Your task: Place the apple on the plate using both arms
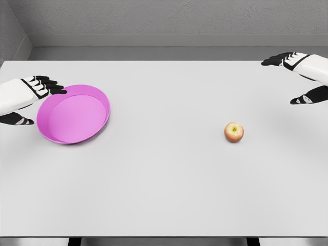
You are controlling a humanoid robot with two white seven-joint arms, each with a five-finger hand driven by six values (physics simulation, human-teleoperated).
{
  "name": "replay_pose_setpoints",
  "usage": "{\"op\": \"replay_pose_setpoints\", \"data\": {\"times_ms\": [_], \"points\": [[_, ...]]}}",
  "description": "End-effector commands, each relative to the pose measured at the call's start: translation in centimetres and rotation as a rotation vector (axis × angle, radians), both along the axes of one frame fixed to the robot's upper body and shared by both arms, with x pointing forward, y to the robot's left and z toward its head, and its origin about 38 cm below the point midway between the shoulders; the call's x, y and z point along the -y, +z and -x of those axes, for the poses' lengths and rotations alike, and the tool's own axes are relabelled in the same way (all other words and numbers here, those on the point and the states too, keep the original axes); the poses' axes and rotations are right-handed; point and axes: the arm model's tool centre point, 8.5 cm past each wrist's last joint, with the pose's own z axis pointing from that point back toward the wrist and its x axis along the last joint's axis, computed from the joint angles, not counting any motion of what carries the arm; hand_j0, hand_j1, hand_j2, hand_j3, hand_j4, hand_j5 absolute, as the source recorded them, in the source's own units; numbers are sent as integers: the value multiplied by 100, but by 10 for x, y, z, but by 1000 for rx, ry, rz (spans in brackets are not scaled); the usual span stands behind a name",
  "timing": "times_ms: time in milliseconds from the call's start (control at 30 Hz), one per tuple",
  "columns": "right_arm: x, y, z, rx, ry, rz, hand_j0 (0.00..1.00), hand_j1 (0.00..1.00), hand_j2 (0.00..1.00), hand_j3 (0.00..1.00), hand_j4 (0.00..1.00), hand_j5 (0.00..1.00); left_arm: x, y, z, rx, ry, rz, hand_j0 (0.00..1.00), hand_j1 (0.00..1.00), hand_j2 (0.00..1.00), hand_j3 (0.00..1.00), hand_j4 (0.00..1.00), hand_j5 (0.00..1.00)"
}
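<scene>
Pretty much nothing's done yet, as far as I can tell. The small red-yellow apple (233,131) sits alone on the pale grey surface (164,189), right of center, well apart from the round pink plastic plate (73,114) at the left of the frame, and the plate has nothing in it. The left hand (28,100) is spread around the plate's left rim, seemingly not gripping. The right hand (297,77) at upper right is wide open, holding nothing. Grabbing and placing are both left.
</scene>
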Motion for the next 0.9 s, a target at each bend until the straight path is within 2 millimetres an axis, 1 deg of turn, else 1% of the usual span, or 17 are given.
{"op": "replay_pose_setpoints", "data": {"times_ms": [0, 133, 233, 300, 400, 533, 633, 733, 800, 867], "points": [[0, 1, 0, 0, -1, -4, 100, 100, 100, 100, 100, 100, 0, 1, 0, 0, 2, 6, 100, 100, 100, 100, 100, 100], [1, 7, -1, 12, -3, -5, 100, 100, 100, 100, 100, 100, 1, -1, 0, -1, -1, 8, 100, 100, 100, 100, 100, 100], [7, 4, 2, -5, -12, 6, 100, 100, 100, 100, 100, 100, 4, -4, 0, -10, -9, 5, 100, 100, 100, 100, 100, 100], [12, -8, 8, -41, -19, 16, 100, 100, 100, 100, 100, 100, 6, -6, 1, -21, -15, 0, 100, 100, 100, 100, 100, 100], [23, -13, 17, -87, -29, 21, 100, 100, 100, 100, 100, 100, 13, -11, 2, -43, -32, -6, 100, 100, 100, 100, 100, 100], [10, -35, 20, -164, 14, -13, 100, 100, 100, 100, 100, 100, 16, -13, 2, -47, -40, -2, 100, 100, 100, 100, 100, 100], [7, -40, 20, -178, 22, -15, 100, 100, 100, 100, 100, 100, 20, -14, 2, -58, -51, -11, 100, 100, 100, 100, 100, 100], [-5, -56, 22, -222, 53, -12, 100, 100, 100, 100, 100, 100, 24, -14, 3, -65, -64, -17, 100, 100, 100, 100, 100, 100], [-16, -62, 23, -232, 83, -16, 100, 100, 100, 100, 100, 100, 24, -14, 3, -64, -64, -20, 100, 100, 100, 100, 100, 100], [-19, -68, 25, -251, 94, -11, 100, 100, 100, 100, 100, 100, 24, -14, 3, -68, -65, -24, 100, 100, 100, 100, 100, 100]]}}
